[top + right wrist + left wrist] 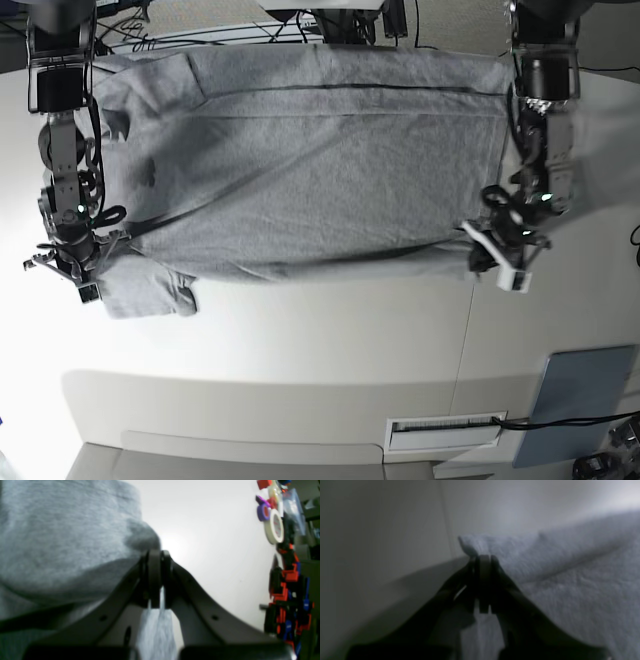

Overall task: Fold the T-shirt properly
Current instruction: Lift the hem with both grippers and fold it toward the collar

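Note:
The heather-grey T-shirt point(320, 170) lies spread across the white table point(300, 340), plain side up, with a fold line near its far edge. In the base view my left gripper point(497, 245) is at the shirt's near right corner and my right gripper point(75, 262) at its near left corner. In the left wrist view the left gripper point(483, 557) is shut on a pinch of grey shirt fabric point(570, 580). In the right wrist view the right gripper point(156, 555) is shut on the shirt's edge point(62, 535), with cloth hanging between the fingers.
A flat blue-grey pad point(575, 400) lies at the table's near right corner, beside a white slotted vent point(445, 432). Tape rolls point(273, 526) and red, blue and black parts point(287, 592) stand past the table edge. Cables run behind the shirt.

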Controlling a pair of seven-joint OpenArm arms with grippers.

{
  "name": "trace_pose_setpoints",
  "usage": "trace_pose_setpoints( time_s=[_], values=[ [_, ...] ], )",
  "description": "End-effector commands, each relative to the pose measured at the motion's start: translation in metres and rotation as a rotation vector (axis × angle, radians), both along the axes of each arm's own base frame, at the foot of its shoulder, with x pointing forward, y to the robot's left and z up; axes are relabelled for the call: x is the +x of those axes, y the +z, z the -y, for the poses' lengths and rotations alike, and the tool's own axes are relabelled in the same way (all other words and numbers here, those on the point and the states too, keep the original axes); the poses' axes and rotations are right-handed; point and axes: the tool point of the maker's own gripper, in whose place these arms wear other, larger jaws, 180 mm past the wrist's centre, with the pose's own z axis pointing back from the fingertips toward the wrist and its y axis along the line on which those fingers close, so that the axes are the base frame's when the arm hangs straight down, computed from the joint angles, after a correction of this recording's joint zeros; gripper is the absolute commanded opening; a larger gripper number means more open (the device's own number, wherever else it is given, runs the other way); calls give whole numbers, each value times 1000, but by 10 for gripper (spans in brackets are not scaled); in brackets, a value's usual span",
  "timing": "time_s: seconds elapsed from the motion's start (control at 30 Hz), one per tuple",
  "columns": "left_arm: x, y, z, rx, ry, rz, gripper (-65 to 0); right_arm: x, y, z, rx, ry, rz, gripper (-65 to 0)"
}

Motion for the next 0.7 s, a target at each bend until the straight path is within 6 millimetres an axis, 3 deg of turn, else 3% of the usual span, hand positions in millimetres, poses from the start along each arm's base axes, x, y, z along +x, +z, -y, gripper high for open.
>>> trace_pose_setpoints(
  time_s=[0.0,0.23,0.4,0.67],
  values=[
    [7,21,-7,-13,3,63,-650,5,27,11,-32,-13,70,-650],
    [-22,27,-21,-82,18,67,-650,-33,44,14,-48,-30,101,-650],
    [-47,23,-28,-59,25,46,-650,-62,41,9,-64,-23,70,-650],
    [-87,11,-25,-30,7,-10,-650,-107,46,17,-103,-55,27,-650]
  ],
)
